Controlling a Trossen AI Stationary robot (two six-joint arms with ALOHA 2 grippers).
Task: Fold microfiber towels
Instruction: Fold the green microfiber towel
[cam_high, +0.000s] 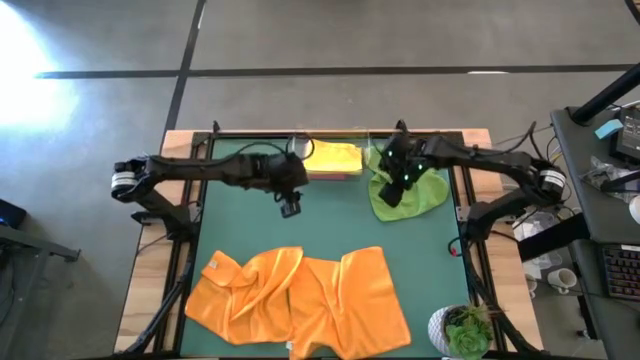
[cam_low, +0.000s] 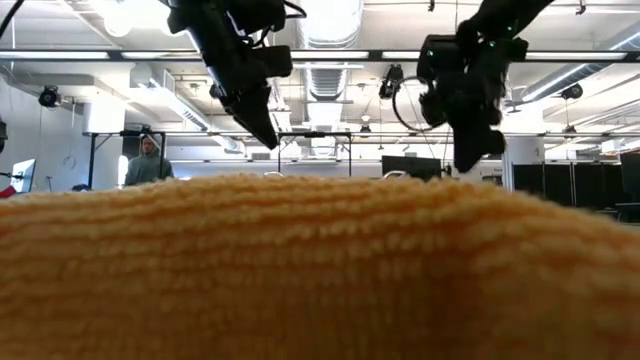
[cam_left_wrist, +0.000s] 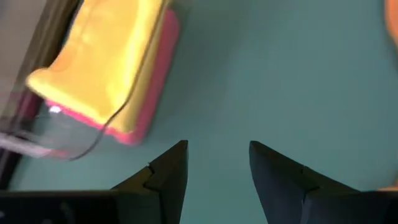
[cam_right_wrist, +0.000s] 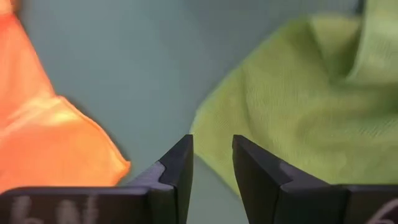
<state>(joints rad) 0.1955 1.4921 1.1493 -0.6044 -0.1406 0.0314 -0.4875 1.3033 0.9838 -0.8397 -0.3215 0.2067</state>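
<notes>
Towels are lying at different stages in the high view: the yellow towel (cam_high: 333, 155) is sitting folded on the pink towel (cam_high: 333, 174) at the far edge of the green surface (cam_high: 250, 235), the green towel (cam_high: 408, 192) is lying crumpled beside them, and two orange towels (cam_high: 300, 303) are sprawling unfolded near the front. Judging by this, two are done and three are waiting. Low down, orange cloth is filling the foreground with both arms hanging above. At the left wrist, the left tool (cam_left_wrist: 217, 163) is hovering with fingers apart over bare surface. At the right wrist, the right tool (cam_right_wrist: 212, 158) is hovering at the green towel's edge, fingers narrowly apart, gripping nothing.
</notes>
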